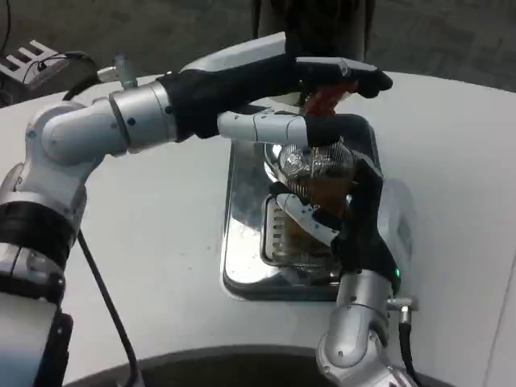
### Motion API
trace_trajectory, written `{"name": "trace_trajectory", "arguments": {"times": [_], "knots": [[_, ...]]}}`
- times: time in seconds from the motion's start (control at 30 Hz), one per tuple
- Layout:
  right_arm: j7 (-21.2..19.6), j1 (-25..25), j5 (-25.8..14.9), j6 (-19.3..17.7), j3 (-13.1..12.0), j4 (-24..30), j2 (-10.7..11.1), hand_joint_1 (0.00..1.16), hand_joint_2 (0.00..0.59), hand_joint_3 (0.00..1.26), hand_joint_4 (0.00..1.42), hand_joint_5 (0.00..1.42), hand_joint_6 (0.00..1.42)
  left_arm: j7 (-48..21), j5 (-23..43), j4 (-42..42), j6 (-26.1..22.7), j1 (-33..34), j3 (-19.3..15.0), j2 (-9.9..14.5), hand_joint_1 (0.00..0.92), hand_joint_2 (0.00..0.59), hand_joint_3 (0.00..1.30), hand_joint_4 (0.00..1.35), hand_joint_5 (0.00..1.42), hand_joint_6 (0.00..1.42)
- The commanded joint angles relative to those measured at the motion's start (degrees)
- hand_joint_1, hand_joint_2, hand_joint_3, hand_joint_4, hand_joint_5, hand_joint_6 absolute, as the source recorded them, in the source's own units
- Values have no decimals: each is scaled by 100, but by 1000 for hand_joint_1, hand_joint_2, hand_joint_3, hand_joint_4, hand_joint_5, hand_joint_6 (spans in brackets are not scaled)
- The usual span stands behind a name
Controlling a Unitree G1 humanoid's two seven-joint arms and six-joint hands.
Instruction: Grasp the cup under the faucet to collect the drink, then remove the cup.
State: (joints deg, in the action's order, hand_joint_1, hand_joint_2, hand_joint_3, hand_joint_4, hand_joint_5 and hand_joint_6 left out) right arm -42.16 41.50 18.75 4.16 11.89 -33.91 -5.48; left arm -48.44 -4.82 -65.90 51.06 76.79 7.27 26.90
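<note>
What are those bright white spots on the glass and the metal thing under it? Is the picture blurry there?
Head view: the spots are glare, overhead light bouncing off the clear cup and the shiny metal drip tray; the tray also mirrors its surroundings; the right hand around the cup looks slightly soft, while the left hand above is sharper; the white table is evenly lit.

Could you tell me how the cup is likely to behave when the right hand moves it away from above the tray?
The cup looks clear and thin-walled, so it may flex or slip if the right hand squeezes hard. It holds brown liquid, so it is probably heavier than it looks and could slosh if tilted. The tray looks shiny and possibly wet, but the cup is held above it.
</note>
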Motion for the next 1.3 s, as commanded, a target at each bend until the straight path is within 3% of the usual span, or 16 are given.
{"name": "trace_trajectory", "arguments": {"times": [0.03, 0.6, 1.3], "knots": [[-60, 178, -213, 114, -36, -289, -922, 842, 224, 482, 593, 561, 398, -142, 52, -128, -37, -213, -135, 205, 0, 0, 172, 154, 136, 116], [-421, -154, -138, 48, 65, 103, -885, 857, 193, 645, 767, 753, 519, 26, 673, -91, 8, -307, -1039, 77, 0, 0, 96, 117, 197, 173], [-379, -1297, 99, 495, 483, 1917, -630, 870, 172, 768, 895, 899, 636, -135, 1125, 268, -94, -606, -1470, 216, 0, 0, 123, 150, 236, 212]]}}
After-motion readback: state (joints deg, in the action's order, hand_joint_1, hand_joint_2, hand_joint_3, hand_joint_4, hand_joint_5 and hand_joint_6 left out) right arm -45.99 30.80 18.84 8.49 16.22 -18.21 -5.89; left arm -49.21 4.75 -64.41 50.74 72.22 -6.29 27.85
